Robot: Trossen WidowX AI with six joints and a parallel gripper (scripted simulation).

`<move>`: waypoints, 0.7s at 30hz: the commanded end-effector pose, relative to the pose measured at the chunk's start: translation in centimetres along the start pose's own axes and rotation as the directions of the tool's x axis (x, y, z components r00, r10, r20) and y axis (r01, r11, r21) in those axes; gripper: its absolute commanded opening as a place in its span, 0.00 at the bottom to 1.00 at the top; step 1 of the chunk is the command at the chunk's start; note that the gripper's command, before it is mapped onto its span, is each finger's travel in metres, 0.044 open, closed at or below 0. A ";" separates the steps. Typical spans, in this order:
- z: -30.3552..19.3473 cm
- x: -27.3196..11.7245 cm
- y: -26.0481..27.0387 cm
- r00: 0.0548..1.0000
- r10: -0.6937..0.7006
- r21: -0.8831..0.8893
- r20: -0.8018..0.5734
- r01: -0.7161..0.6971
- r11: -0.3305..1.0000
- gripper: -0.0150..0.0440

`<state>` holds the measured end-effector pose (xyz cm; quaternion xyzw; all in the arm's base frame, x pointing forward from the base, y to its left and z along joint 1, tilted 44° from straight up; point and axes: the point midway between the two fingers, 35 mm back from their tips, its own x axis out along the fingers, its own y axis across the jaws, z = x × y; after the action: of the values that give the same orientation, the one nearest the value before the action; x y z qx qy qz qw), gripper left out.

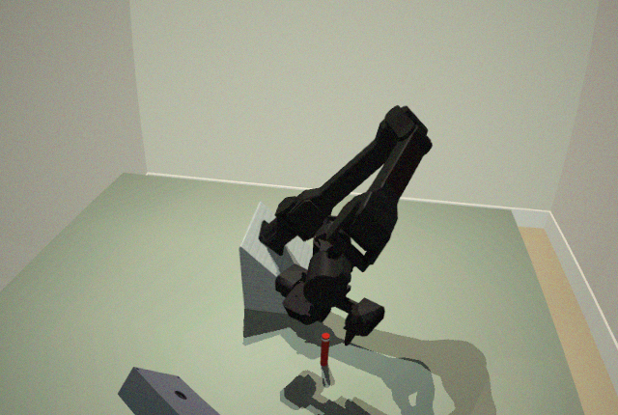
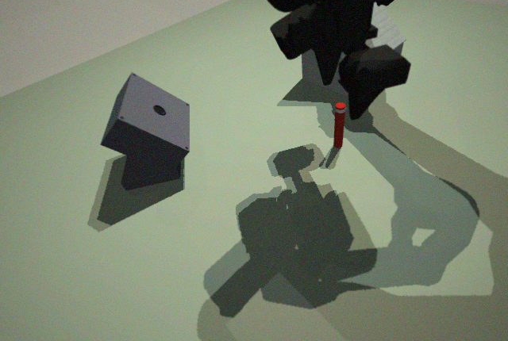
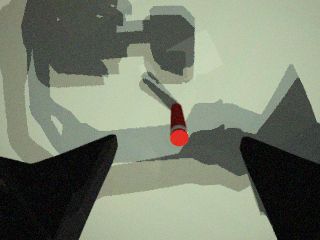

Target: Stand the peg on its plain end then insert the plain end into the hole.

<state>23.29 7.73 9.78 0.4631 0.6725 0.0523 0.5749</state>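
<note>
Notably: one red peg (image 1: pixel 324 350) (image 2: pixel 339 128) (image 3: pixel 178 120), upright, well apart from the sloped panel (image 1: pixel 164 390) (image 2: pixel 163 95); one gripper (image 1: pixel 324 333) (image 2: pixel 340 101) (image 3: pixel 179 142), released above the peg, whose descent, if misaligned, could topple it.

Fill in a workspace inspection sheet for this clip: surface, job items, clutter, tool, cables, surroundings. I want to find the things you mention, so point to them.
Surface: pale green tabletop (image 1: pixel 164 300) (image 2: pixel 229 124) (image 3: pixel 150 220), crossed by shadows.
Job items: red peg (image 1: pixel 324 350) (image 2: pixel 339 130) (image 3: pixel 177 117) upright, white-banded end up; sloped panel (image 1: pixel 150 390) (image 2: pixel 143 95), hole unfilled.
Clutter: grey wedge-shaped block (image 1: pixel 259 281) (image 2: pixel 313 70) behind the tool.
Tool: tool (image 1: pixel 324 333) (image 2: pixel 340 101) (image 3: pixel 179 142) open, above the peg, holding nothing.
Cables: nothing seen.
Surroundings: plain walls (image 1: pixel 349 51) (image 2: pixel 102 9), tan strip (image 1: pixel 564 300) at one side.
</note>
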 end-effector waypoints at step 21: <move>-0.1 4.1 0.0 1.000 0.003 0.006 -0.004 -0.003 1.000 1.00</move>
<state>23.64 10.16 7.40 0.4650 0.6719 0.0550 0.5738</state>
